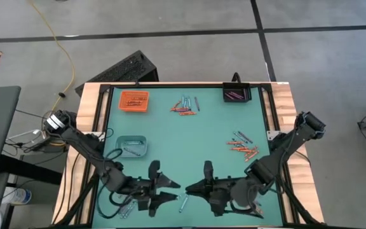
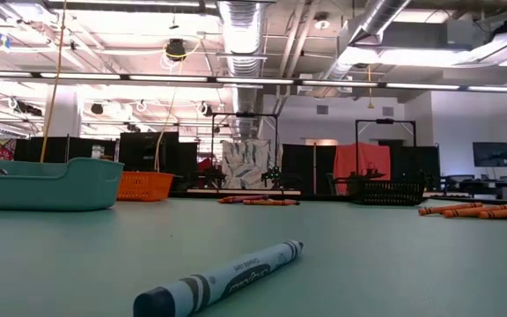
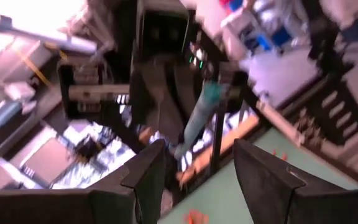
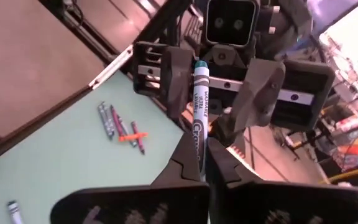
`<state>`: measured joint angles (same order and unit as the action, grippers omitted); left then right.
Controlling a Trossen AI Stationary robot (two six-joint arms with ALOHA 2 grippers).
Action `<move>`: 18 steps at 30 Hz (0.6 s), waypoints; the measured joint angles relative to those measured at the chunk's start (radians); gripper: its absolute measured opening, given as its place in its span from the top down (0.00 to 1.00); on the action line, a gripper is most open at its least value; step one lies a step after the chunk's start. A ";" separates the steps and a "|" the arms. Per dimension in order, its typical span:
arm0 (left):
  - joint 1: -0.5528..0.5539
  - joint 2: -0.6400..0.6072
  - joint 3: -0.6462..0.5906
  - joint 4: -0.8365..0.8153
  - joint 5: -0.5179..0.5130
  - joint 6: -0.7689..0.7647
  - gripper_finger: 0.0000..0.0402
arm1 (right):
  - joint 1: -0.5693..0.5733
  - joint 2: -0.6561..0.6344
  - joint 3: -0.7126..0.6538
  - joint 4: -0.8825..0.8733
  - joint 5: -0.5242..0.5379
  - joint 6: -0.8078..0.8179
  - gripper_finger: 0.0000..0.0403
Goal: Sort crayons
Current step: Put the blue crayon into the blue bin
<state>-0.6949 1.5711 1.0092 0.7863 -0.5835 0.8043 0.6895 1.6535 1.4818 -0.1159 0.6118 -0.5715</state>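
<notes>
My right gripper (image 4: 201,160) is shut on a teal-blue crayon (image 4: 198,106) above the table's near edge. My left gripper (image 3: 194,171) faces it from the left, open. Its fingers (image 4: 166,71) stand on either side of the crayon's free end, and no touch shows. In the high view the two grippers (image 1: 168,187) (image 1: 199,187) meet nose to nose. A blue-grey crayon (image 2: 223,280) lies flat on the mat below them. Other crayons lie in heaps at the far middle (image 1: 184,106), at the right (image 1: 243,146) and near the front left (image 1: 129,207). My right gripper pinches the crayon's near end (image 4: 198,152) between its two fingers. It comes about level from the table's right. The crayon runs on along the fingers, past their tips, toward my left gripper. It is lifted clear of the table.
An orange tray (image 1: 134,100) with crayons stands at the far left, a black tray (image 1: 237,94) with purple crayons at the far right, and a teal tray (image 1: 131,145) at the left. Bare green mat lies in the middle between the heaps.
</notes>
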 joint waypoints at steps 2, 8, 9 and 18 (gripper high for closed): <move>0.000 0.000 0.000 0.034 0.025 0.001 0.56 | -0.001 0.000 0.000 0.025 -0.041 -0.005 1.00; 0.000 0.000 0.000 0.089 0.126 0.021 0.56 | -0.020 0.000 0.000 0.059 -0.073 -0.017 1.00; 0.000 0.000 0.000 0.097 0.135 0.022 0.56 | -0.026 0.000 0.000 0.064 -0.075 -0.021 1.00; 0.017 0.000 0.000 0.104 0.177 0.022 0.56 | -0.068 0.000 0.000 0.123 -0.173 -0.006 1.00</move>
<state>-0.6779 1.5711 1.0092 0.8902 -0.4060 0.8263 0.6220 1.6539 1.4818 0.0066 0.4392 -0.5775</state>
